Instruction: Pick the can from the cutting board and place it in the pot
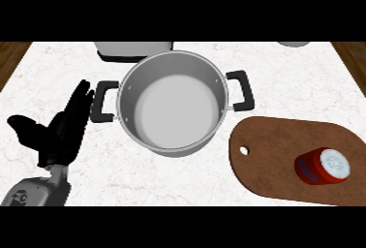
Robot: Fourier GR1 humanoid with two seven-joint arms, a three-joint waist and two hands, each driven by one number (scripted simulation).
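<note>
A red can [323, 167] with a white lid lies on the brown cutting board [286, 160] at the lower right. To the board's upper left stands a steel pot [174, 101] with two black handles and nothing inside. My left hand [61, 131] rests open at the left of the pot, fingers up and thumb spread, close to the pot's left handle. It holds nothing. My right hand does not show.
A grey and black object [133, 49] sits at the counter's back edge behind the pot. A pale round object [294, 43] peeks in at the top right. Dark wood borders the marble counter [57, 72] at both sides.
</note>
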